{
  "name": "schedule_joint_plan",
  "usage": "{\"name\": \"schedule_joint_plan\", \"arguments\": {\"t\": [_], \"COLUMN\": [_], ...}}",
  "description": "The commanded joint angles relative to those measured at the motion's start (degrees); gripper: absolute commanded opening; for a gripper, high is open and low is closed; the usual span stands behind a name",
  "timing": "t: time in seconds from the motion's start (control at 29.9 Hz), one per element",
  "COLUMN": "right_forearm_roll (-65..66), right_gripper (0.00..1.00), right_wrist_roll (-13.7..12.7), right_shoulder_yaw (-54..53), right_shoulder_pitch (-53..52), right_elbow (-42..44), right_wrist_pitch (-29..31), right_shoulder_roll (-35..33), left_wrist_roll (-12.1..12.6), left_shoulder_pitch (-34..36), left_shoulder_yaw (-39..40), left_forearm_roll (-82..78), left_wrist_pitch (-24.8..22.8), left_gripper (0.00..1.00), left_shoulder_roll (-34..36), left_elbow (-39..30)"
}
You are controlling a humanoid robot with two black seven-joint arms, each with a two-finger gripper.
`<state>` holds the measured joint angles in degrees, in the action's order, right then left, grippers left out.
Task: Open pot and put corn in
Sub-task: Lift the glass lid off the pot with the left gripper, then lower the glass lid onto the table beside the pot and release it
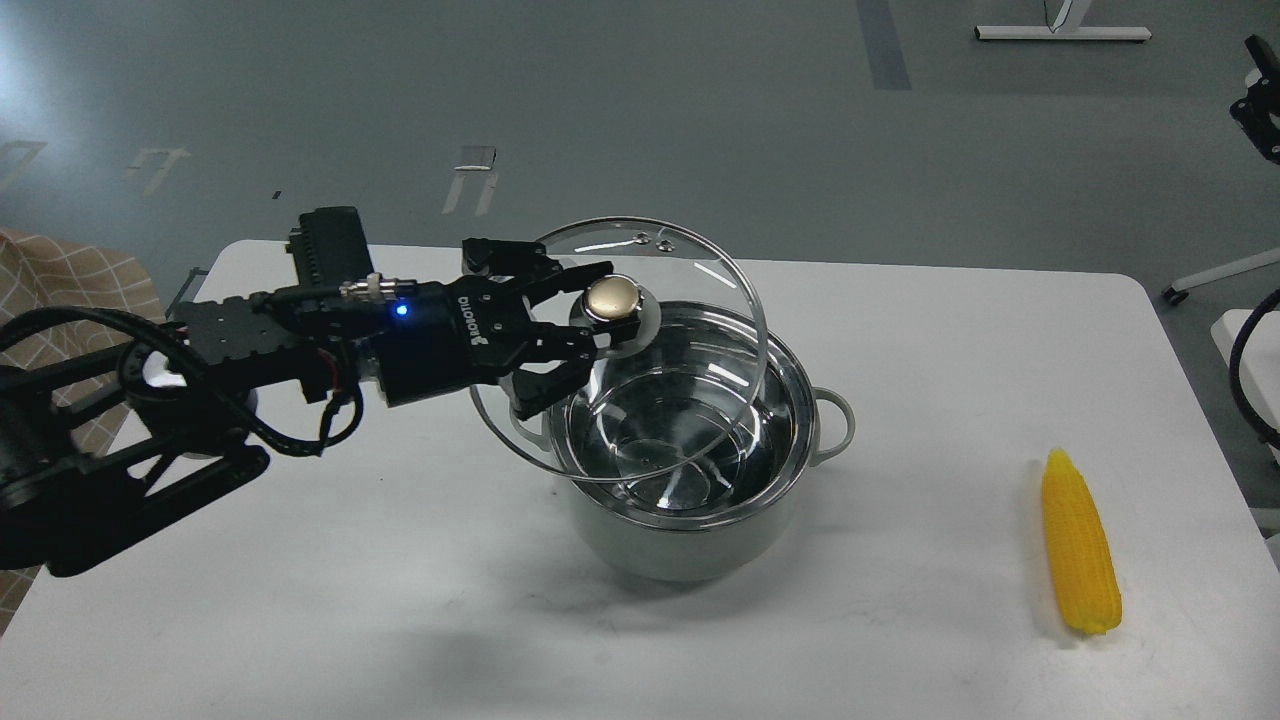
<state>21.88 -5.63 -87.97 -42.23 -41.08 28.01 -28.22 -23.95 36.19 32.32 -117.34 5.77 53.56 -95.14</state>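
Observation:
The pale grey-green pot (690, 545) stands mid-table, its shiny steel inside showing. My left gripper (590, 312) is shut on the gold knob (612, 297) of the clear glass lid (690, 300). It holds the lid lifted and tilted above the pot's left rim, shifted left and back of the pot. The yellow corn (1078, 540) lies on the table at the right, pointed end away from me. My right gripper is not in view.
The white table (400, 600) ends in rounded far corners. A checked beige cloth (60, 290) sits off the table's left edge. Black equipment and a cable (1250, 360) hang past the right edge.

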Motion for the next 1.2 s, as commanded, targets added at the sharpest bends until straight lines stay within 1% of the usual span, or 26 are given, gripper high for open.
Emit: {"name": "schedule_joint_plan", "arguments": {"t": [0.0,0.07,0.13,0.2,0.27,0.3,0.33,0.47,0.7,0.8,0.9,1.0,1.17], "right_forearm_roll": [0.00,0.00,0.00,0.00,0.00,0.00,0.00,0.00,0.00,0.00,0.00,0.00,0.00], "right_gripper": [1.00,1.00,1.00,1.00,1.00,1.00,1.00,1.00,1.00,1.00,1.00,1.00,1.00], "right_wrist_roll": [0.00,0.00,0.00,0.00,0.00,0.00,0.00,0.00,0.00,0.00,0.00,0.00,0.00], "right_shoulder_yaw": [-0.10,-0.01,-0.10,-0.10,-0.10,-0.10,-0.10,-0.01,-0.01,-0.01,-0.01,-0.01,0.08], "right_shoulder_pitch": [0.30,0.30,0.30,0.30,0.30,0.30,0.30,0.30,0.39,0.39,0.30,0.39,0.48], "right_elbow": [-0.05,-0.05,-0.14,-0.14,-0.22,-0.23,-0.23,-0.23,-0.23,-0.23,-0.23,-0.23,-0.23], "right_wrist_pitch": [-0.01,-0.01,-0.01,-0.01,-0.01,-0.01,-0.01,-0.01,-0.01,-0.01,-0.01,-0.01,-0.01], "right_shoulder_roll": [0.01,0.01,0.01,0.01,0.01,0.01,0.01,0.01,0.10,0.10,0.10,0.01,0.10], "left_wrist_roll": [-0.92,-1.18,-2.23,-2.76,-3.47,-3.82,-3.82,-3.91,-4.05,-4.05,-4.05,-4.05,-4.05], "left_shoulder_pitch": [-2.44,-4.98,-9.63,-11.40,-14.30,-16.31,-17.98,-20.63,-21.78,-21.78,-22.04,-22.39,-22.57], "left_shoulder_yaw": [-0.50,-0.77,-0.68,-0.68,-0.77,-0.77,-0.77,-0.86,-1.03,-1.12,-1.73,-3.58,-3.93], "left_forearm_roll": [4.22,6.85,8.53,8.88,9.15,9.67,10.46,13.10,14.95,14.95,14.95,15.04,14.95], "left_wrist_pitch": [4.42,6.35,9.60,11.27,13.30,14.35,15.40,16.99,17.08,17.08,17.08,17.26,17.26], "left_gripper": [0.28,0.28,0.28,0.28,0.28,0.28,0.28,0.28,0.28,0.28,0.28,0.28,0.29], "left_shoulder_roll": [7.07,9.71,12.08,12.70,12.97,12.80,12.36,11.22,3.41,0.59,-0.47,-0.83,-1.35], "left_elbow": [0.74,2.93,6.44,8.12,11.19,13.99,16.89,23.15,34.12,36.51,36.87,37.04,37.22]}}
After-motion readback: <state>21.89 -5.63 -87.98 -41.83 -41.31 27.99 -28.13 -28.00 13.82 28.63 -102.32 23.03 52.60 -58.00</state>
